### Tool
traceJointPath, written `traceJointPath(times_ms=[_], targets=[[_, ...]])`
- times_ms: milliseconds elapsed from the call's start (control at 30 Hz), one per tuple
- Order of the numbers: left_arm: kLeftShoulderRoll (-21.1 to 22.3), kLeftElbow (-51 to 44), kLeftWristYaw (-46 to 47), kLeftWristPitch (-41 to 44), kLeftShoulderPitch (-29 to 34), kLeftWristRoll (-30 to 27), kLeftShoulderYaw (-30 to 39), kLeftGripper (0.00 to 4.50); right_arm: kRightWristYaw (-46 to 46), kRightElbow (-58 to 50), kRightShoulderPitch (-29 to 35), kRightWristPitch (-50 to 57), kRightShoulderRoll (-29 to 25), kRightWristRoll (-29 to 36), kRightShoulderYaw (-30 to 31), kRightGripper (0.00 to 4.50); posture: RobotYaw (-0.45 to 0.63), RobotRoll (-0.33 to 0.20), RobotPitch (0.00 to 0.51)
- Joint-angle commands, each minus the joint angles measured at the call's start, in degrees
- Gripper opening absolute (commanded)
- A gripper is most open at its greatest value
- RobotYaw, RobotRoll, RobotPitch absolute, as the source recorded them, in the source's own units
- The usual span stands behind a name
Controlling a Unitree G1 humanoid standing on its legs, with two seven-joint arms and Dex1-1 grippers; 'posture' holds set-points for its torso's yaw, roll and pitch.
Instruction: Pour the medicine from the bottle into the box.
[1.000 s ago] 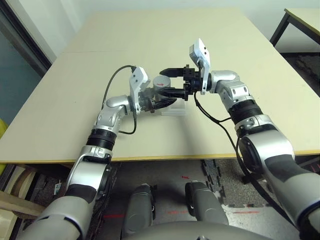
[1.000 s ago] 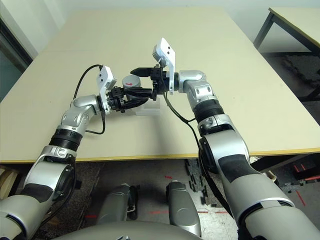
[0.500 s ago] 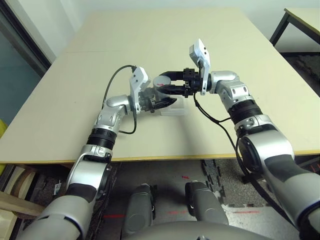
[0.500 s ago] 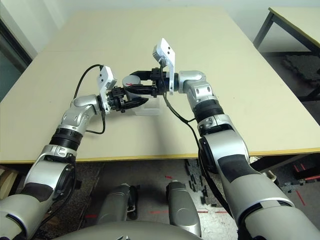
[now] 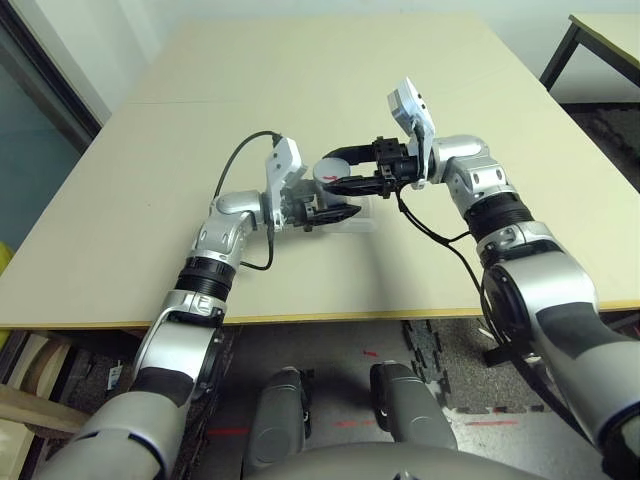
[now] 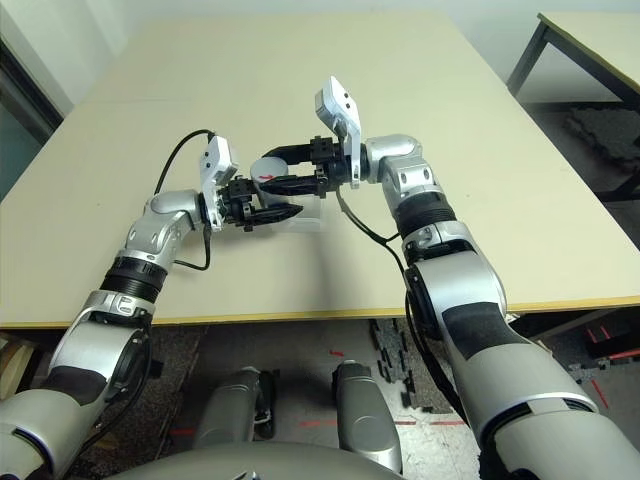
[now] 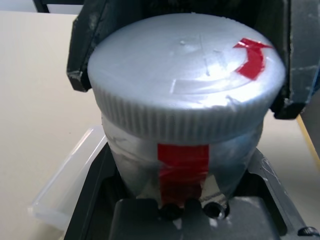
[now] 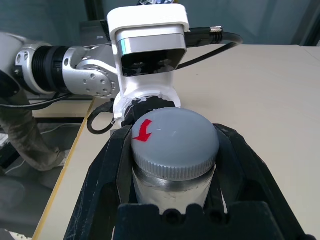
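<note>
**Both grippers on capped bottle**

Bottle (image 7: 185,165) held above the box (image 7: 65,185), just over its edge, cap (image 8: 175,140) on. Left gripper (image 5: 335,212) closed on bottle body. Right gripper (image 5: 335,170) fingers (image 8: 107,170) closed round the cap from either side. Box rests on table (image 5: 300,80). Medicine not visible

Both silver forearms reach forward over the table and bend inward, so the two grippers meet head-on near the middle. The left gripper (image 5: 335,212) points level toward the robot's right, its two black fingers closed. The right gripper (image 5: 340,170) points toward the robot's left, slightly above the other, its black fingers (image 8: 107,165) closed as well.
</note>
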Motion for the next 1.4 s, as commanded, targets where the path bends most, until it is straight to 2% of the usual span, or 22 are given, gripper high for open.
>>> traceJointPath(times_ms=[33, 167, 267, 467, 933, 1400], targets=[[0.6, 1.7, 2.5, 2.5, 0.3, -0.3, 1.3, 2.65, 7.2, -5.0, -0.8, -4.2, 2.3, 4.1, 9.2, 2.58, -0.17, 0.0, 0.109], [0.6, 0.7, 2.6, 2.9, 1.0, -0.4, 1.3, 2.65, 7.2, -3.6, -1.8, -5.6, 3.0, 6.4, 11.6, 2.58, -0.16, 0.0, 0.11], [0.6, -0.4, 2.9, 3.2, 1.7, -0.5, 1.2, 2.65, 7.2, -0.9, -2.7, -6.0, 4.4, 6.1, 9.9, 2.58, -0.15, 0.0, 0.112], [0.5, -1.9, 3.1, 3.9, 2.8, -0.7, 1.0, 2.65, 7.2, 4.2, -4.0, -5.3, 6.1, 3.8, 5.5, 4.5, -0.15, 0.0, 0.115], [0.0, -1.3, 3.3, 3.6, 2.2, -0.5, 0.7, 2.65, 6.1, 9.9, -4.3, -3.8, 4.7, -1.4, -2.8, 4.5, -0.17, 0.0, 0.11], [0.1, -1.6, 3.3, 3.4, 2.2, -0.7, 0.2, 2.65, 2.2, 13.2, -5.3, -4.8, 4.2, -6.3, -7.4, 4.5, -0.16, 0.0, 0.102]])
